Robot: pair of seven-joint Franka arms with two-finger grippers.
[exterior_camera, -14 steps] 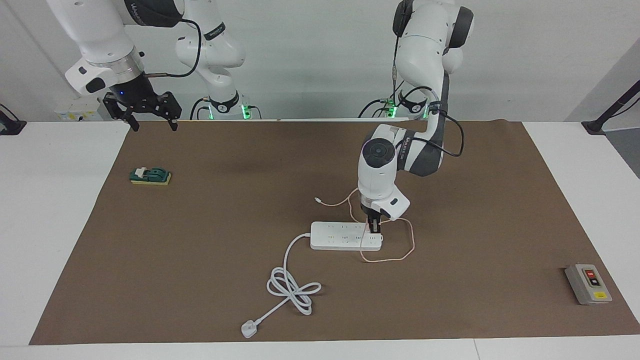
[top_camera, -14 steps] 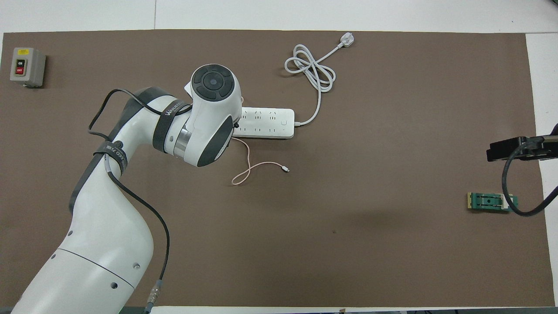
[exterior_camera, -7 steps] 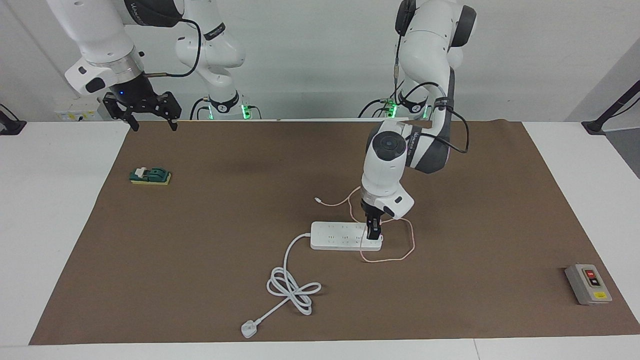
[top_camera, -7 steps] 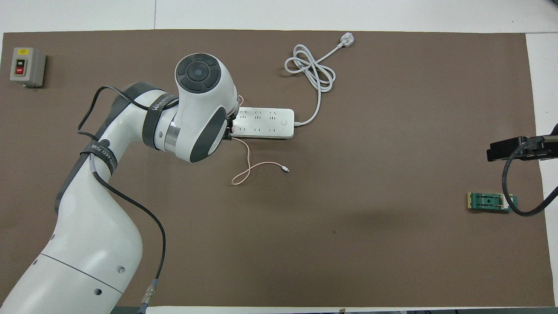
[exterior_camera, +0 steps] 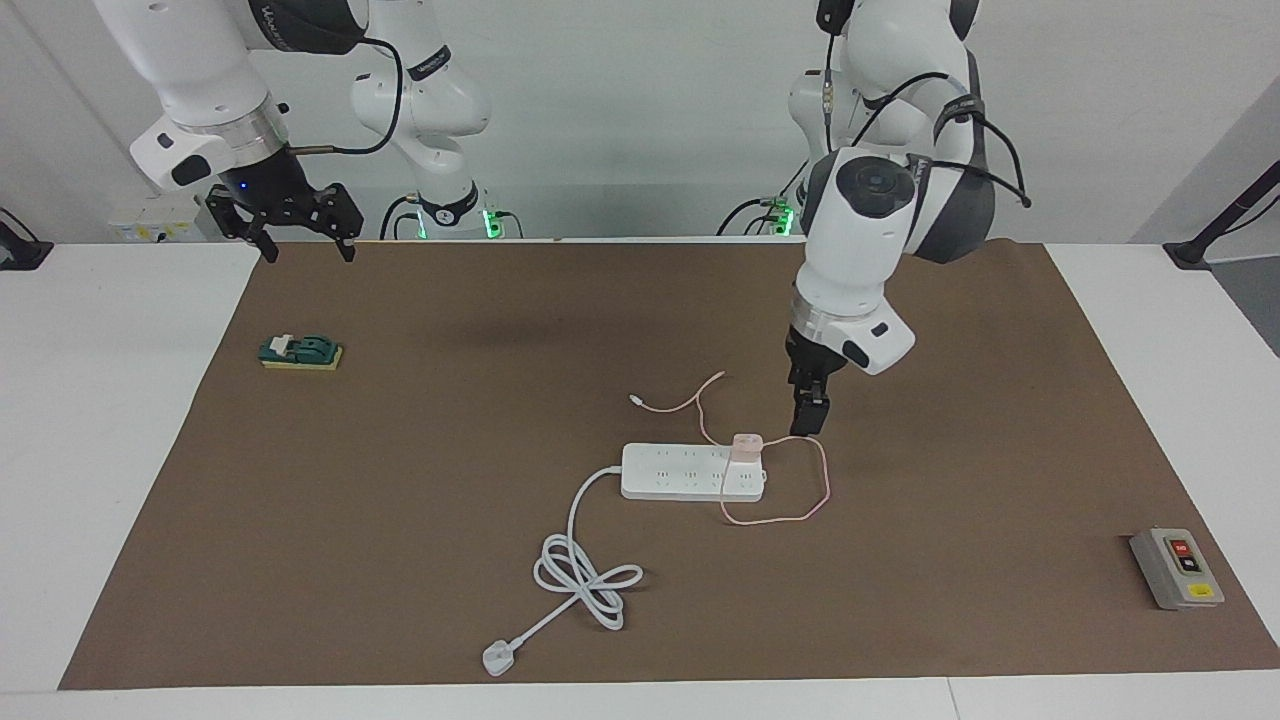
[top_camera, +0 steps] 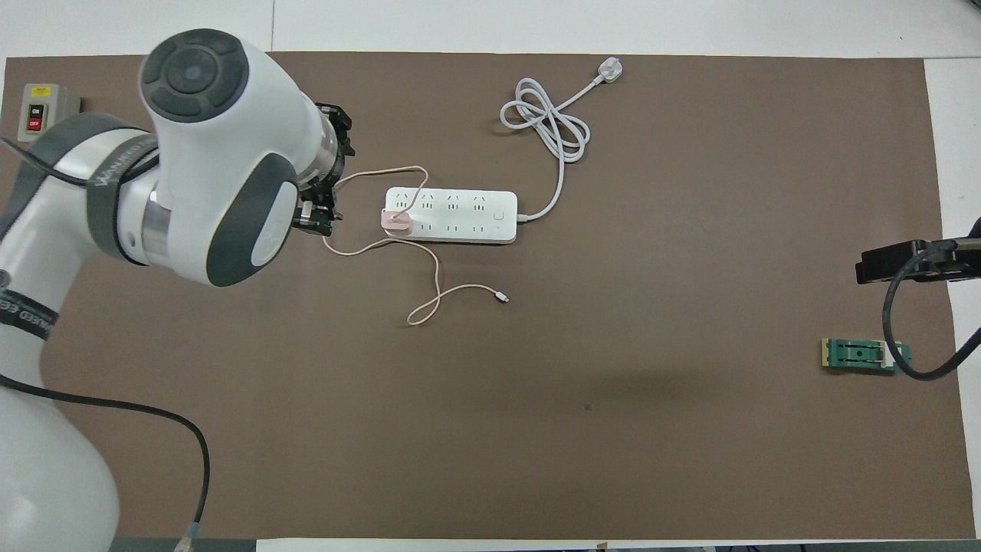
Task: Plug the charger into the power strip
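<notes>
Charger [exterior_camera: 746, 446] seated in power strip [exterior_camera: 680, 472], left tool [exterior_camera: 808, 418] raised, empty, open wide, right tool [exterior_camera: 298, 236] waiting wide

Matt brown paper-like mat [exterior_camera: 400, 480], glossy white plastic power strip [exterior_camera: 680, 472], seemingly smooth pink charger [exterior_camera: 746, 445]

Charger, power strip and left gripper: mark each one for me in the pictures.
charger [exterior_camera: 746, 446], facing view, on the pink cube's top face.
power strip [top_camera: 460, 216], overhead view, on its white top among the sockets.
left gripper [exterior_camera: 808, 418], facing view, at its dark fingertips above the mat.
</notes>
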